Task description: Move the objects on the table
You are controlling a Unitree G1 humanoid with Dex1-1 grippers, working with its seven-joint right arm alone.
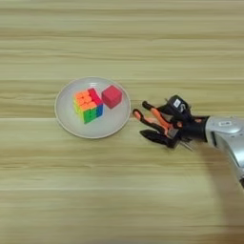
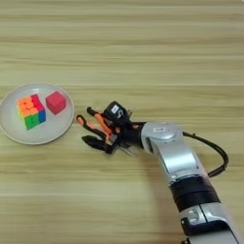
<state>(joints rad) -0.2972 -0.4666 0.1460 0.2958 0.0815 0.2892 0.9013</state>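
Light wooden table filling the view, lengthwise grain, plank lines, soft even light

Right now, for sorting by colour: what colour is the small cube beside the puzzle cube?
Red small cube, best in the left eye view.

Head stereo pair, looking down; table shared.

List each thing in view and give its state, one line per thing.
Puzzle cube: on the grey plate, scrambled.
Small red cube: on the plate, beside the puzzle cube.
Pliers: right of the plate, handles toward it, at the end effector.
Right end effector: at the pliers; grip unclear.
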